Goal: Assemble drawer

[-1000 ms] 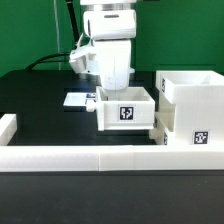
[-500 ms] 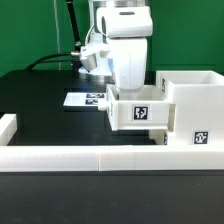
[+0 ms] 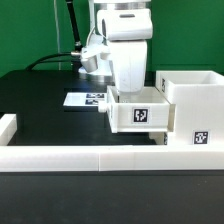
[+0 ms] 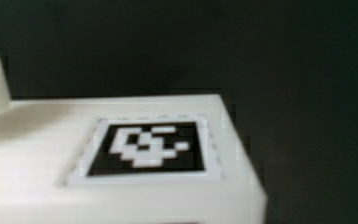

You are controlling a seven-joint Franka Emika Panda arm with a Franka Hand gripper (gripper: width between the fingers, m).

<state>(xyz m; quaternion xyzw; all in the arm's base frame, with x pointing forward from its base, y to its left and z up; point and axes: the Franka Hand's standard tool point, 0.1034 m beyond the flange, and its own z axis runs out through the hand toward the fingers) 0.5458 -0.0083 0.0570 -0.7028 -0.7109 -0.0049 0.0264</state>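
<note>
One arm does all the work here, and its end effector [image 3: 133, 92] comes straight down into the open top of a small white tray [image 3: 139, 110], so the fingertips are out of sight behind the tray's wall; I can't tell from where I stand whether they are pinched on that wall or merely resting inside, though the tray seems to sit a touch above the black desk [image 3: 45, 115], which makes me think it is being carried. The wrist view only gives the tray's white face [image 4: 105, 125] and its square tag [image 4: 144, 148] close up, no fingers. What matters next is sideways: the big open-fronted case [image 3: 195, 112] stands just beside the tray, toward the exterior view's right, and the tray's near corner already meets or overlaps the case's edge. The tray's tagged front faces the camera, and its long side appears to run across the view, pointing into the case, so I would judge the coming move to be a level slide toward the exterior view's right, keeping the tray square so it does not snag on the case wall. To the left of the arm in the exterior view lies the marker board [image 3: 84, 99], flat on the desk. A low white wall [image 3: 70, 156] edges the front.
</note>
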